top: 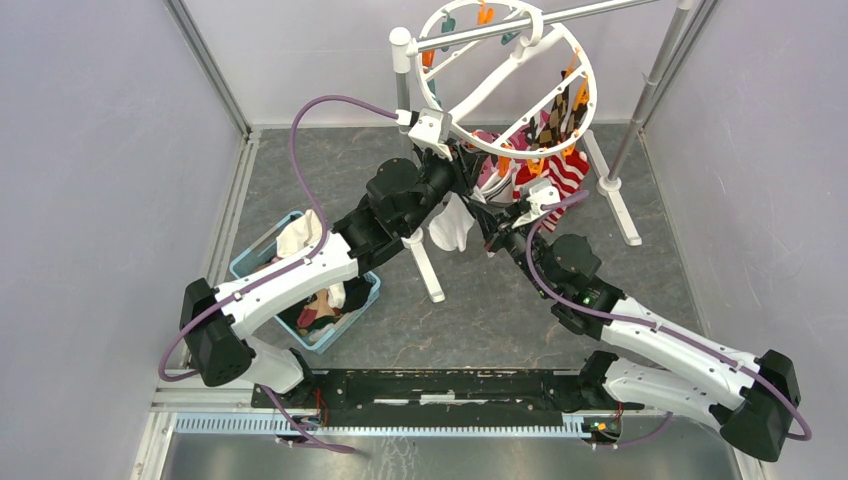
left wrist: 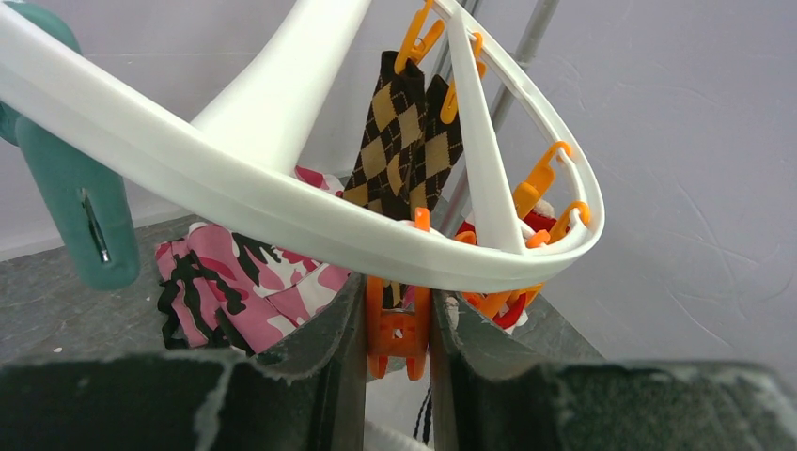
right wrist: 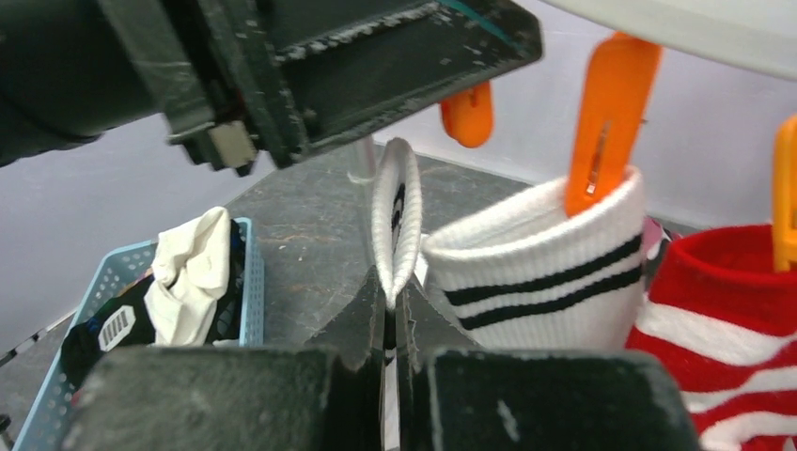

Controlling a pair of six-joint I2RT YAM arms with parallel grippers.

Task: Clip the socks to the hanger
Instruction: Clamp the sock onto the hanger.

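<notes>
Big picture first: the hanger point(left wrist: 235, 178) is hanging over the back of the desk point(top: 480, 300), several socks already pegged along its right and near rim, and both arms are meeting under its near edge. The left pincer point(left wrist: 398, 310) is sitting right at the rim, closed on an orange clothespin point(left wrist: 399, 338) and squeezing its sides. The right pincer point(right wrist: 390, 305) is just below it, clamped on a white sock point(right wrist: 396, 207) a little under the cuff.

Here is the relation that matters: the sock's cuff is standing upright above the right pincer, long axis vertical, and the clothespin's tip is waiting just above and slightly right of it, near but not touching. So I'm judging a short lift to be the next move.

The right wrist view is showing that gap; the left wrist view is hiding most of the sock. From overhead, the sock's body is dangling free between the arms. Whether the clothespin's mouth is spread, I cannot tell.
</notes>
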